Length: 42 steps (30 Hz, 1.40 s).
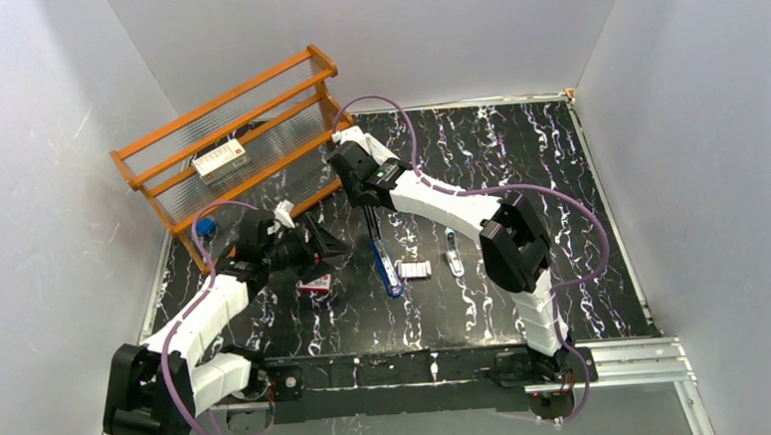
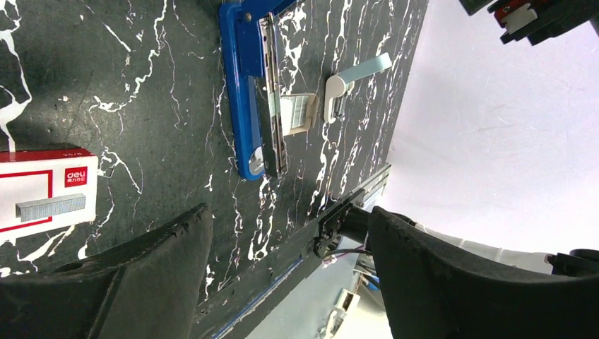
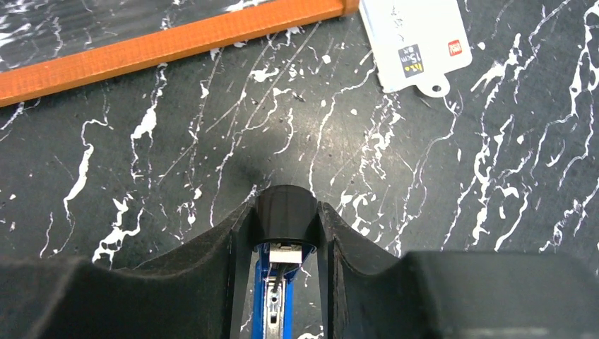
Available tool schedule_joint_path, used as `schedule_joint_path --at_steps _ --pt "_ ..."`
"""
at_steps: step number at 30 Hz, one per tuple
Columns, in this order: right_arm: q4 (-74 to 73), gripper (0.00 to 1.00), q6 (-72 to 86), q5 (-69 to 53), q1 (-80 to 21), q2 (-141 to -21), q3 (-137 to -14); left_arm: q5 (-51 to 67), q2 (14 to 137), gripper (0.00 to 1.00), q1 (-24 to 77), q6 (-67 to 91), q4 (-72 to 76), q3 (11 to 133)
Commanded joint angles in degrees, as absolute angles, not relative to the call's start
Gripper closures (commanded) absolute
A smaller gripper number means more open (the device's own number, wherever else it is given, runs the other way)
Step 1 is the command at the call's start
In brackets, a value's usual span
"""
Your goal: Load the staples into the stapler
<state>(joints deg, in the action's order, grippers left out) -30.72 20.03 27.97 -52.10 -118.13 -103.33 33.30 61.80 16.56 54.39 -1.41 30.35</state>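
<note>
Top external view: the stapler [image 1: 388,269] lay open mid-worktop [image 1: 577,138], the staples [image 1: 415,270] just beside it, nothing yet loaded.
The right hand [image 3: 285,212] was clenched on the stapler's black end, seemingly steadying it, with the channel [image 2: 272,106] bared. The left hand [image 2: 286,219] hovered wide open and empty, near the box [image 2: 42,198]. The next move probably called for the left hand to pinch the staples off the flat worktop and seat them squarely in the channel.
</note>
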Motion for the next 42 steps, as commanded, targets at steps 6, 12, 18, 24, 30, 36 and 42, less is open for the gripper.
schedule_joint_path --at_steps 6,12,18,24,30,36,42 --pt "-20.14 0.64 14.32 22.77 -51.88 -111.35 -97.33 39.47 61.96 0.23 15.75 55.31 -0.27 25.42" --pt "-16.78 0.66 14.14 18.82 -52.45 -106.67 -92.06 38.32 61.21 0.24 15.73 54.31 -2.76 25.06" --pt "-17.93 0.66 15.82 18.97 -56.03 -104.28 -89.34 30.39 59.08 0.23 14.61 50.94 -10.65 29.08" --pt "-19.69 0.66 20.04 18.0 -58.63 -100.7 -85.56 28.49 60.29 0.23 11.01 48.5 -15.09 32.68" --pt "-18.04 0.64 14.89 13.75 -61.28 -97.24 -79.3 26.06 62.07 0.23 8.88 45.77 -18.23 37.04" --pt "-17.18 0.62 9.31 10.02 -63.39 -94.73 -74.46 25.66 63.26 0.23 7.7 43.39 -19.24 38.88" --pt "-17.01 0.55 8.08 8.91 -63.71 -92.64 -72.33 27.22 64.31 0.23 7.38 42.28 -18.83 39.35"
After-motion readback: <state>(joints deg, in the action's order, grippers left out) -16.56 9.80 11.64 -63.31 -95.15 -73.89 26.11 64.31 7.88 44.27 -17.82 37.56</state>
